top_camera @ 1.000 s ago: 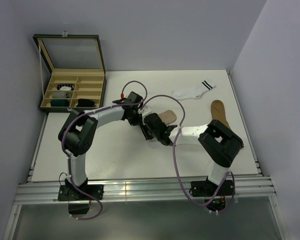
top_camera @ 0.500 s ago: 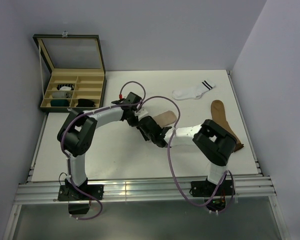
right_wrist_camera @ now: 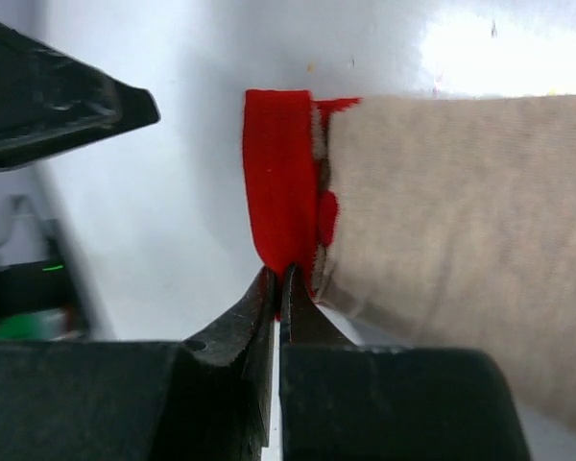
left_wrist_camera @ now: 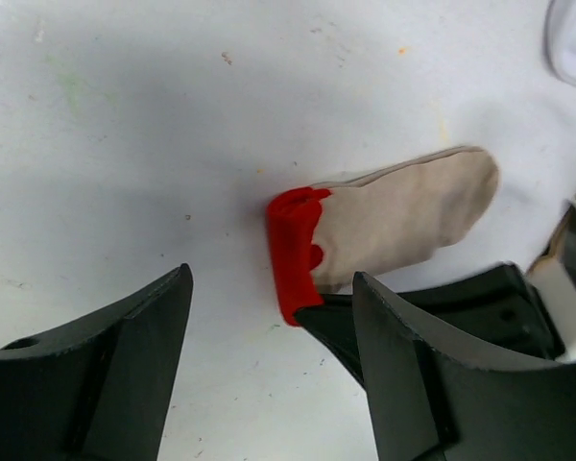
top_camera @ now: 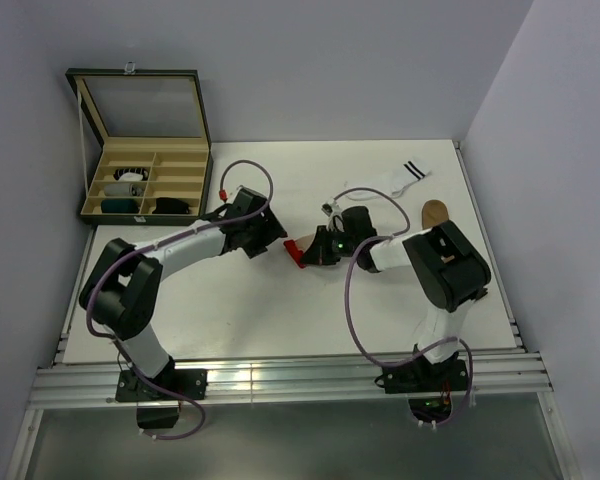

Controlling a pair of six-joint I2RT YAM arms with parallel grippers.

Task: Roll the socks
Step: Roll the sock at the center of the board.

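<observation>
Pinching hand: right gripper (right_wrist_camera: pixel 276 280) — jaws pressed together on the folded red cuff (right_wrist_camera: pixel 278 182) of the beige sock (right_wrist_camera: pixel 442 221).
Free hand: left gripper (left_wrist_camera: pixel 269 288) — fingers spread apart, just beside that cuff.
Sock: flat, mid-table (top_camera: pixel 230 300).
Beyond: white sock (top_camera: pixel 385 183), brown sock (top_camera: pixel 436 213).

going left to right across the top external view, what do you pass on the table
compartment box → left end effector → beige sock with the red cuff → white sock with black stripes → brown sock
</observation>
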